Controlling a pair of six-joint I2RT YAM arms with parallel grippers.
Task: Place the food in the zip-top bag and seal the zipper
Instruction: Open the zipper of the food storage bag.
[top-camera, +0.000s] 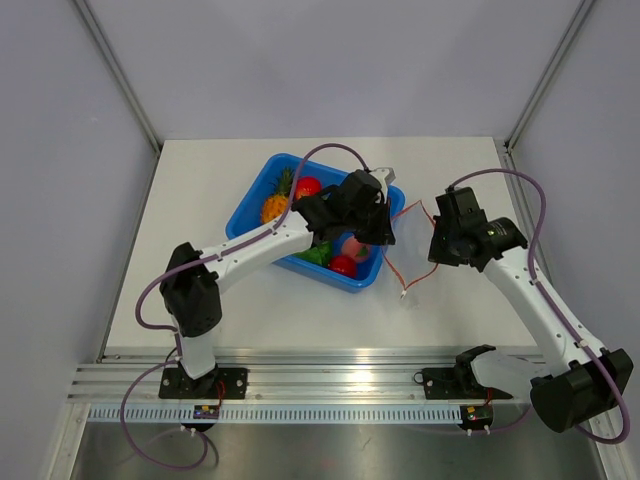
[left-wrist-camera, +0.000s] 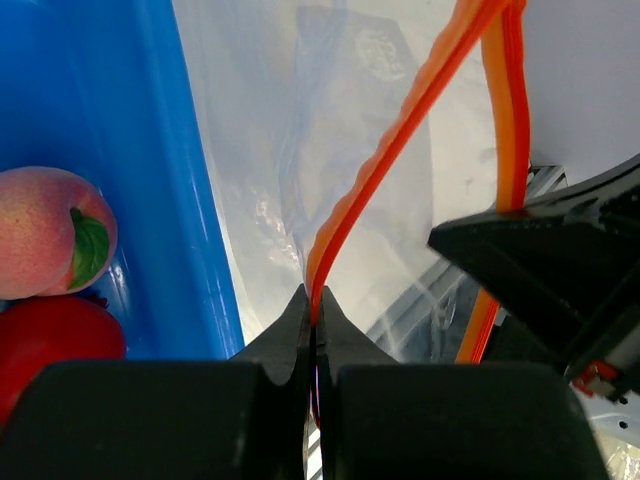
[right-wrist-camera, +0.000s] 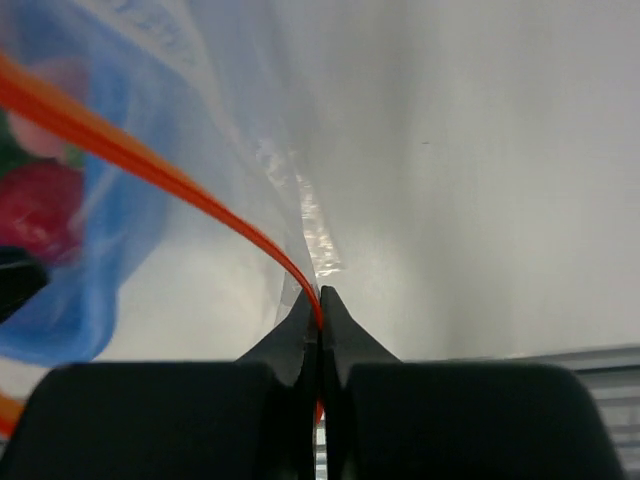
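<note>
The clear zip-top bag (top-camera: 411, 238) hangs between my two grippers, just right of the blue tub (top-camera: 252, 205). My left gripper (top-camera: 386, 222) is shut on one orange-red zipper strip (left-wrist-camera: 400, 120). My right gripper (top-camera: 437, 242) is shut on the other strip (right-wrist-camera: 130, 150). The two strips stand apart, so the mouth is open. The food lies in the tub: a pineapple (top-camera: 275, 205), a red fruit (top-camera: 307, 187), a peach (left-wrist-camera: 45, 235), a second red fruit (top-camera: 343, 265) and a green cabbage (top-camera: 316, 253). I see no food inside the bag.
The left arm (top-camera: 270, 245) stretches across the tub. The tub's blue wall (left-wrist-camera: 170, 200) stands right beside the bag. Grey walls close the table at the back and sides, and a metal rail (top-camera: 330, 385) runs along the near edge.
</note>
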